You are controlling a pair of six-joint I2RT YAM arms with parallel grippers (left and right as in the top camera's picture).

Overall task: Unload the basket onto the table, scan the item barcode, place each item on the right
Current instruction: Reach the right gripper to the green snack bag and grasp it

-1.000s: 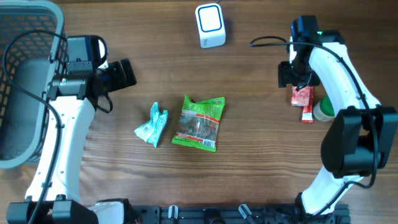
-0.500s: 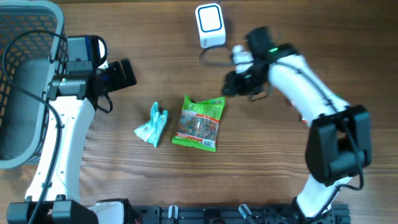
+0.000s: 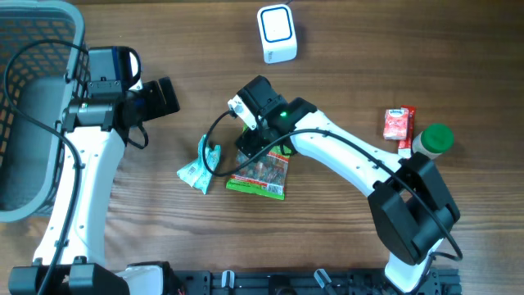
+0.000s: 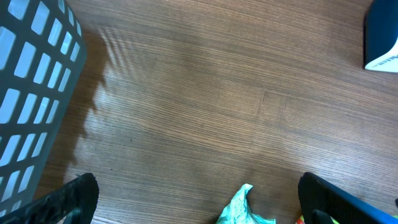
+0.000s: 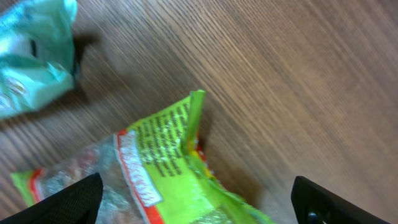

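A green snack bag lies flat at the table's middle, with a crumpled teal packet to its left. My right gripper hovers open over the bag's top edge. In the right wrist view the green bag fills the space between the wide-apart fingertips, and the teal packet shows at the top left. Nothing is gripped. My left gripper stands open above bare wood at the upper left; its view catches the teal packet's tip. The white scanner stands at the back centre.
A grey basket fills the far left, and its wall shows in the left wrist view. A red box and a green-capped bottle lie at the right. The scanner's corner shows at the top right of the left wrist view.
My right arm has swung left from the red box at the right edge to over the green bag, and its jaws have opened wider. The left arm has not moved.
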